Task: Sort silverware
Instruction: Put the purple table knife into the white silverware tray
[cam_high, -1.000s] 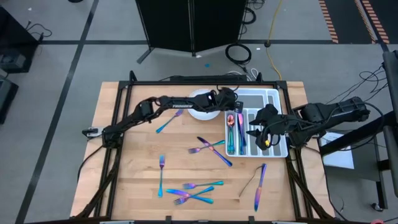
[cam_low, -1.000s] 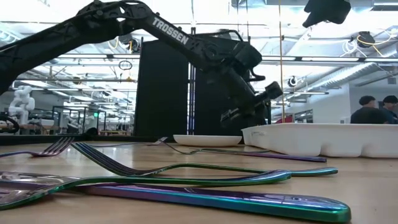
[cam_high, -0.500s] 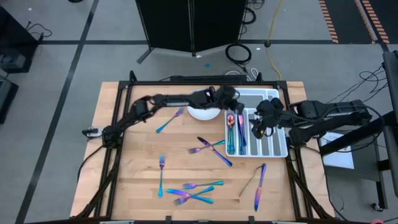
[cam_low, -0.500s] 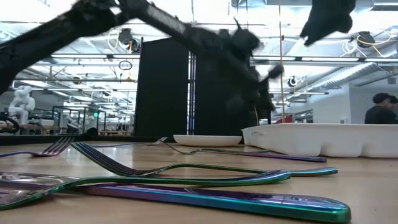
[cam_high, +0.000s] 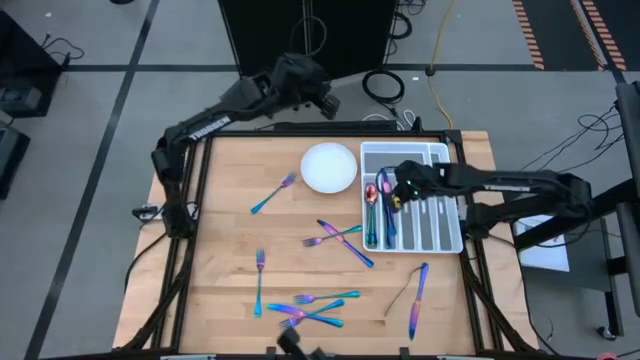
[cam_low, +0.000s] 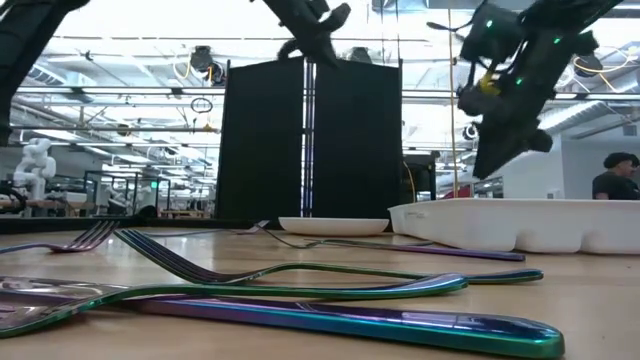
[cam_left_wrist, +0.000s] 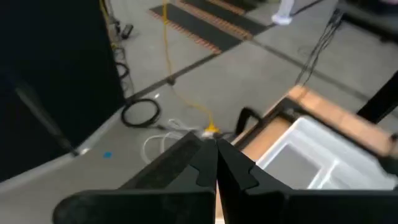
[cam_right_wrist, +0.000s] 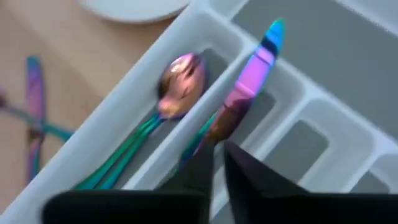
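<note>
Several iridescent pieces of silverware lie flat on the wooden table: a fork (cam_high: 272, 194), a crossed group (cam_high: 340, 238), a fork (cam_high: 259, 281), a group (cam_high: 310, 308) and a knife (cam_high: 417, 300). More pieces (cam_high: 377, 210) lie in the left compartments of the white tray (cam_high: 447, 200); the right wrist view shows a spoon (cam_right_wrist: 179, 79) and a purple piece (cam_right_wrist: 249, 78) there. My right gripper (cam_high: 398, 186) hovers over the tray's left part, its fingers (cam_right_wrist: 239, 163) close together with nothing between them. My left gripper (cam_high: 326, 101) is shut and raised beyond the far edge.
A round white plate (cam_high: 329, 166) stands left of the tray near the far edge. A black cabinet (cam_high: 305, 35) and cables are on the floor behind the table. People show far off in the room (cam_low: 612, 175). Bare wood lies at the table's left and near right.
My left gripper has risen steeply from between the plate and the tray and swung out beyond the table's far edge. My right gripper has come down and moved from the tray's near part toward its far left compartments. The silverware has kept still.
</note>
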